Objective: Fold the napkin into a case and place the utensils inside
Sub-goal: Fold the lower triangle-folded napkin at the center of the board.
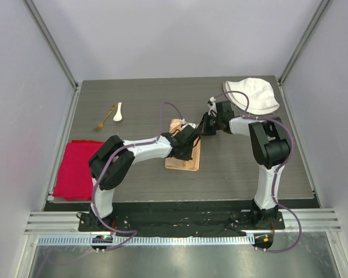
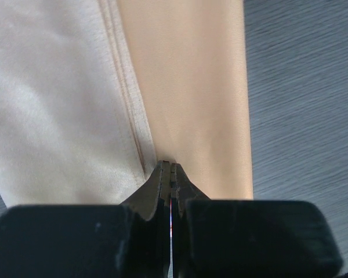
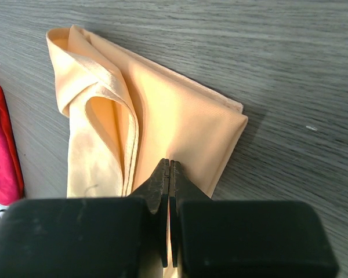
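Observation:
The peach-orange napkin [image 1: 182, 157] lies mid-table, folded into a narrow layered rectangle. My left gripper [image 1: 191, 138] is down on it. In the left wrist view its jaws [image 2: 170, 165] are shut right where the hem of the upper layer of the napkin [image 2: 185, 87] ends. My right gripper [image 1: 204, 125] reaches in from the far right. It too is shut [image 3: 170, 163], its tips pinching a small pucker of the napkin [image 3: 180, 116] near the folded edge. The white spoon [image 1: 118, 112] and the gold fork [image 1: 104, 119] lie together at the far left, apart from both grippers.
A bright red cloth [image 1: 75, 168] lies at the table's left edge and shows again as the red cloth [image 3: 3, 156] in the right wrist view. A white fabric hat [image 1: 253, 94] sits in the far right corner. Grey walls enclose the table.

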`<state>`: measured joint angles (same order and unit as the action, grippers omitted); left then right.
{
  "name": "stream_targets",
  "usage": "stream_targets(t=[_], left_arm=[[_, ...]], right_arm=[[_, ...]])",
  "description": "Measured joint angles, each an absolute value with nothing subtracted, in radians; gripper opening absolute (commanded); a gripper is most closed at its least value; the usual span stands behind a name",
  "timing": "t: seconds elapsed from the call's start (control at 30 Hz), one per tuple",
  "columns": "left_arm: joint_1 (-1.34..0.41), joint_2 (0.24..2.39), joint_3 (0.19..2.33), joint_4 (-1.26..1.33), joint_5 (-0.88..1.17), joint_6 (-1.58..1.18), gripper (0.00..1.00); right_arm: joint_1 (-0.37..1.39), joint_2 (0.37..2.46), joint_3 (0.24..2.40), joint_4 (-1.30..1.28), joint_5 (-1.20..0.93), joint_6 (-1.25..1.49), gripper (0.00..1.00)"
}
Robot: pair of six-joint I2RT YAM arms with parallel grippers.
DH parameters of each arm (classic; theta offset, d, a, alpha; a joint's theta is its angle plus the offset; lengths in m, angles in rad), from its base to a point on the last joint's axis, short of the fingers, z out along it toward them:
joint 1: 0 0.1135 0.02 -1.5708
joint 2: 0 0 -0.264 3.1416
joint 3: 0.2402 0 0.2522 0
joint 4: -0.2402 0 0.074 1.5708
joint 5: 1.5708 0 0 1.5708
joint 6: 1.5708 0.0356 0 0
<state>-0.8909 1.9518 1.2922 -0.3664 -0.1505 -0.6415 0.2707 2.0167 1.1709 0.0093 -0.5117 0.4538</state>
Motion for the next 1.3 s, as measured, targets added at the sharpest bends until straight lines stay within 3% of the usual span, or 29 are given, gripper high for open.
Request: stream_targets(t=[0.73,0.83,0.87,0.97,1.17,1.3], left_arm=[[-0.89,1.919,1.259,-0.403,-0.234,-0.612,0.02],[-0.89,1.918,1.259,-0.403,-0.235,-0.611,0.11],[-0.89,1.915,1.259,-0.406,-0.235,-0.608,0.2],[-0.89,1.884,1.259,-0.437,-0.223,-0.595,0.32],[-0.872,1.685,1.257,-0.451,-0.153,-0.601,0.07],[-0.797,1.601,1.225,-0.383,-0.063,-0.619,0.02]], right_arm=[[0.271,2.025,1.186,-0.004,-0.519,0.441,0.01],[0.271,2.025,1.187,-0.005,-0.519,0.439,0.01],[0.271,2.025,1.187,-0.006,-0.519,0.438,0.01],[0.271,2.025,1.189,-0.009,-0.519,0.432,0.01],[0.271,2.025,1.203,-0.035,-0.511,0.416,0.01],[0.28,2.025,1.221,-0.066,-0.497,0.413,0.06]])
